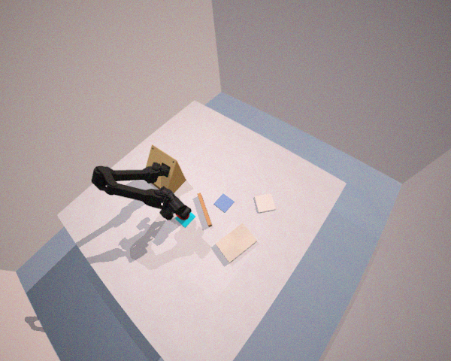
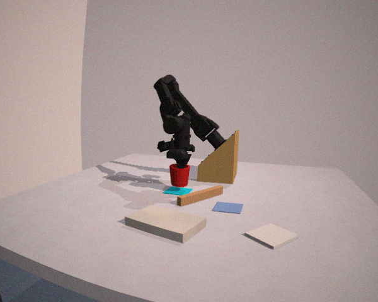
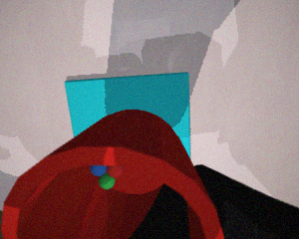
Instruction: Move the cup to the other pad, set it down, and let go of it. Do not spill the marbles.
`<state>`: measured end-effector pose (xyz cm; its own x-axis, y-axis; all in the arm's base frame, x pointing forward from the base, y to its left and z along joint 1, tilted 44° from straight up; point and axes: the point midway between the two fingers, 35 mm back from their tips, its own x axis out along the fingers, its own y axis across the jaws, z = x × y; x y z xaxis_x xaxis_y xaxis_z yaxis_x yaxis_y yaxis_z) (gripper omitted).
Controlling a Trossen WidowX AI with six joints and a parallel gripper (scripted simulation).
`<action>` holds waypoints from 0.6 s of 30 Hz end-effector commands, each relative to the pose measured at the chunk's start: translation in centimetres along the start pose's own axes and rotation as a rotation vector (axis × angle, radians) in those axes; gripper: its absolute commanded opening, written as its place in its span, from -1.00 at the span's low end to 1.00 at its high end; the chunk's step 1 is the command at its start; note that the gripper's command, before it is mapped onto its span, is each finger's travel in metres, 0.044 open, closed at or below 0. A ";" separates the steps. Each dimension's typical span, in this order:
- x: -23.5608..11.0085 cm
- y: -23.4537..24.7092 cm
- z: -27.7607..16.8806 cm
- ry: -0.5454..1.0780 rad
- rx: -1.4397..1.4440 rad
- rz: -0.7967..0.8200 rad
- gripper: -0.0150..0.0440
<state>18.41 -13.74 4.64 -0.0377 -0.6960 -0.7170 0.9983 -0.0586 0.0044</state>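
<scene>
The red cup [image 1: 183, 217] [image 2: 179, 177] [image 3: 135, 130] is upright, over the cyan pad [image 1: 186, 222] [image 2: 177, 191] [image 3: 90, 100]. Its base looks a little above the pad; the exact gap is hard to tell. My gripper [image 2: 182, 164] [image 3: 186, 174] is shut on the cup's wall, with one finger inside the rim. Inside the cup lie a blue marble [image 3: 98, 170], a green marble [image 3: 107, 182] and a red marble [image 3: 116, 172]. The blue pad [image 1: 223, 203] [image 2: 228, 207] lies beyond the wooden bar, with nothing on it.
A low orange-brown wooden bar [image 1: 204, 210] [image 2: 200, 195] lies between the pads. A thick beige block [image 1: 236, 242] [image 2: 164, 219] and a thinner pale tile [image 1: 264, 203] [image 2: 271, 234] lie farther from the arm's wooden wedge base [image 1: 177, 178] [image 2: 220, 167].
</scene>
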 end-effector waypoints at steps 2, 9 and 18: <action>0.5 0.0 0.0 0.001 -0.006 -0.001 -0.49; 1.2 -0.1 0.0 0.000 -0.006 -0.001 -0.49; 2.0 -0.2 0.1 -0.002 -0.006 -0.001 -0.49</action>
<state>18.12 -15.13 3.59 -0.0396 -0.7017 -0.7113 0.9982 -0.0596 0.0031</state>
